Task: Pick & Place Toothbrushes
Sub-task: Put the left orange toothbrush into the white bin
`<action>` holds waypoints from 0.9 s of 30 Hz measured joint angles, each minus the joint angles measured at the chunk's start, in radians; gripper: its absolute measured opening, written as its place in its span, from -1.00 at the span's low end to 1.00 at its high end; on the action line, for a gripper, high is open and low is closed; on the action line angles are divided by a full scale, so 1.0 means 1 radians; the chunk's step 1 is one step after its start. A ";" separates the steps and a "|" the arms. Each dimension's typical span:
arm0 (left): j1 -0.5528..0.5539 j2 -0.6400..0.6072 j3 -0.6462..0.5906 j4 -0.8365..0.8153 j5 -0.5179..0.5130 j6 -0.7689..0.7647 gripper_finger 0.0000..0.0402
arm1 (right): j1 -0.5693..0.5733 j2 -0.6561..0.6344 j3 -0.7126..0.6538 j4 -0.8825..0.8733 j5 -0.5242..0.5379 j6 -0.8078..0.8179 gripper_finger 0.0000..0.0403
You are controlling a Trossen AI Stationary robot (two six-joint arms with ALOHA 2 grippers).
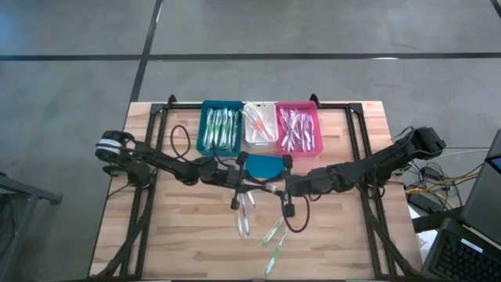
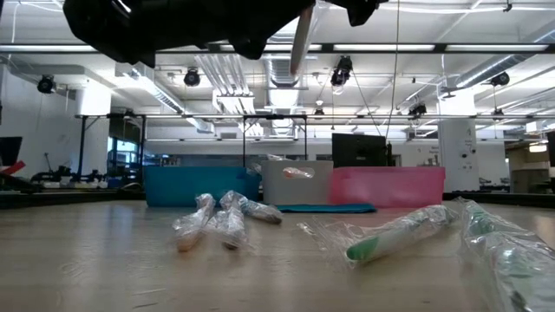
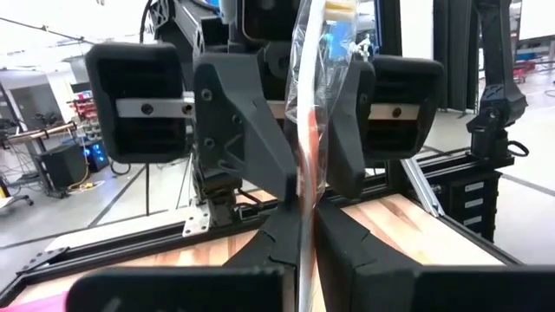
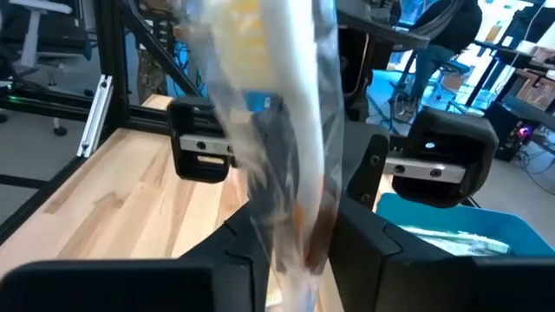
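- High view: three bins along the far edge, a teal bin (image 1: 221, 128), a white bin (image 1: 260, 124) and a pink bin (image 1: 298, 128), all already stocked with wrapped toothbrushes. Four or so loose toothbrushes (image 1: 273, 233) left on the bare wood near the front edge. Flat teal lid (image 1: 263, 165) just in front of the bins. Left gripper (image 1: 237, 186) and right gripper (image 1: 283, 190) met nose to nose over the table's middle, a wrapped toothbrush (image 1: 244, 202) between them. Sorting judged well advanced, not finished.
- Low view: two small clusters of wrapped brushes lying on the table (image 2: 104, 260), one to the left, one (image 2: 395, 240) to the right; bins behind. Held brush (image 2: 301, 39) hanging upright well above the wood.
- Left wrist view: fingers (image 3: 282, 247) pinched tight on the wrapped brush (image 3: 310, 130), which stands upright between them; other arm's gripper facing close, its jaws either side of the same brush.
- Right wrist view: same brush (image 4: 282, 130) between the dark fingers (image 4: 238, 251), wrapper touching both, jaws narrow. Firm grip or not: cannot tell. Looks like a handover mid-way; placement in a bin not yet done.
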 joint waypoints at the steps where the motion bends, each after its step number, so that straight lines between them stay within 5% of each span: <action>1: 0.000 -0.002 -0.001 0.001 0.000 0.003 -0.91 | 0.000 0.000 0.000 -0.001 0.000 0.001 -0.56; 15: 0.000 -0.005 -0.013 0.021 0.000 -0.003 -0.84 | 0.000 -0.001 0.000 0.002 0.002 0.002 -0.90; 21: 0.000 -0.006 -0.013 -0.005 -0.005 0.004 -0.53 | 0.000 -0.001 0.000 -0.005 0.000 0.008 -0.91; 27: -0.002 -0.048 -0.014 -0.159 -0.224 0.070 -0.10 | -0.007 -0.001 -0.001 -0.040 0.029 0.053 -0.91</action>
